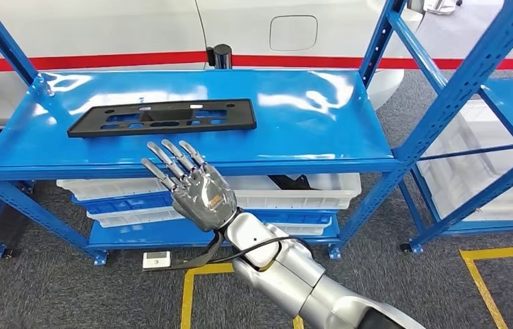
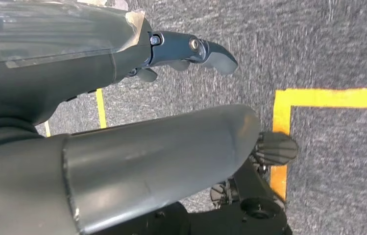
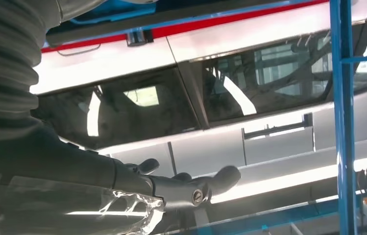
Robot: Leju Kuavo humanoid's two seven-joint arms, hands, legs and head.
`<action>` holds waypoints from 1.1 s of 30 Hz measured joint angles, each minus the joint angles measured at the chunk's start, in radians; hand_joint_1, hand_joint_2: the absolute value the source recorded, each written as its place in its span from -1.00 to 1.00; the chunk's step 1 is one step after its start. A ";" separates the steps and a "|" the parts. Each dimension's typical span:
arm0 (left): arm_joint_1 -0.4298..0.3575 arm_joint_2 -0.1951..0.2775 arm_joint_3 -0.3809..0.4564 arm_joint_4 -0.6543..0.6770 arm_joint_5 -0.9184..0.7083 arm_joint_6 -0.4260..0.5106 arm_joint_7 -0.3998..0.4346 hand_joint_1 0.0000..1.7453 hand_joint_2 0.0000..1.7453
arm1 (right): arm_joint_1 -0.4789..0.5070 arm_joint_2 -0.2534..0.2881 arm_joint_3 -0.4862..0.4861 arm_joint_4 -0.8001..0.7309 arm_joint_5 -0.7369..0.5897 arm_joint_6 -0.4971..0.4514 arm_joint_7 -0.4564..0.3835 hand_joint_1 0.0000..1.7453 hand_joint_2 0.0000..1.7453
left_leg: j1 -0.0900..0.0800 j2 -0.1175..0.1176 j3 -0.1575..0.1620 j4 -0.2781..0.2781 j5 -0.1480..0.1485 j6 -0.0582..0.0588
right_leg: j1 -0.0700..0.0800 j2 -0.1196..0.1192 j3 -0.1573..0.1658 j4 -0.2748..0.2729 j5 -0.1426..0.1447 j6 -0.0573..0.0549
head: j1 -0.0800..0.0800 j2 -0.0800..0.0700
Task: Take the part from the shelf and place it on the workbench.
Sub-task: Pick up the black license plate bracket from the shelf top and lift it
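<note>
A flat black plastic part [image 1: 164,117] with several cut-outs lies on the blue shelf board [image 1: 294,130], left of its middle. My right hand [image 1: 188,184] is raised in front of the shelf's front edge, just below the part, its fingers spread and straight, holding nothing. In the right wrist view the hand's fingers [image 3: 201,183] stretch out toward a white vehicle body. My left hand [image 2: 191,51] hangs down over grey carpet, fingers loosely extended, with nothing in it.
The blue shelf rack has uprights [image 1: 383,178] on both sides and white bins [image 1: 308,192] on lower boards. A second blue rack [image 1: 507,123] with a white bin stands to the right. A white vehicle with a red stripe [image 1: 137,60] is behind. Yellow floor tape [image 1: 486,274] marks the carpet.
</note>
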 joint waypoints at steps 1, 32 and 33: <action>0.000 0.000 0.000 0.000 0.000 0.000 0.000 -1.00 -1.00 | -0.001 0.000 0.000 -0.002 0.002 0.001 0.002 -1.00 1.00 | 0.000 0.000 0.007 -0.001 -0.003 0.008 | -0.001 -0.002 -0.015 0.029 -0.012 0.001 | 0.001 0.000; -0.001 0.000 0.010 0.004 -0.028 0.016 -0.013 -1.00 -1.00 | 0.000 0.005 -0.006 -0.003 0.050 0.034 0.050 -1.00 1.00 | -0.020 0.001 -0.033 -0.001 0.052 0.004 | 0.013 0.002 0.061 -0.032 -0.028 -0.023 | -0.002 0.000; -0.002 -0.001 0.011 0.004 -0.031 0.020 -0.015 -1.00 -1.00 | 0.000 0.004 -0.006 -0.001 0.051 0.035 0.050 -1.00 1.00 | -0.019 -0.001 -0.029 -0.005 0.053 0.002 | 0.014 0.002 0.067 -0.035 -0.025 -0.022 | -0.001 0.000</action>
